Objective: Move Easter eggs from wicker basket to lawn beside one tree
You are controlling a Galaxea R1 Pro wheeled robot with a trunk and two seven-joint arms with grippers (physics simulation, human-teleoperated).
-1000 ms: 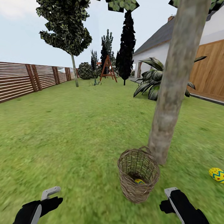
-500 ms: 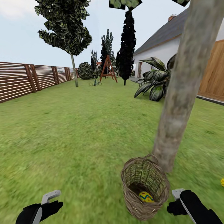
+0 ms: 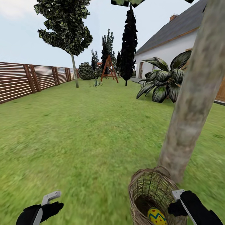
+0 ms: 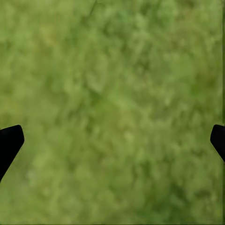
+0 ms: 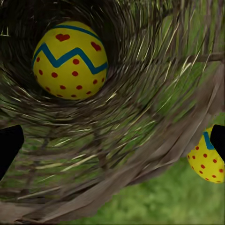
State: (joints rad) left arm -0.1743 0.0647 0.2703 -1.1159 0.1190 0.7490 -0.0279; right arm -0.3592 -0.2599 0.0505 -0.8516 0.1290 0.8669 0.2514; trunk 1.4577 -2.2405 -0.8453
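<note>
Eggs first: going left to right, the left gripper point(image 3: 47, 204) is hanging spread wide over bare lawn point(image 3: 78, 131). One egg point(image 3: 157, 217) is sitting inside the basket point(image 3: 147, 187) by the tree point(image 3: 190, 109), the right gripper point(image 3: 178, 203) is hovering wide at its rim, and another egg point(image 5: 206, 157) is lying outside on grass.
</note>
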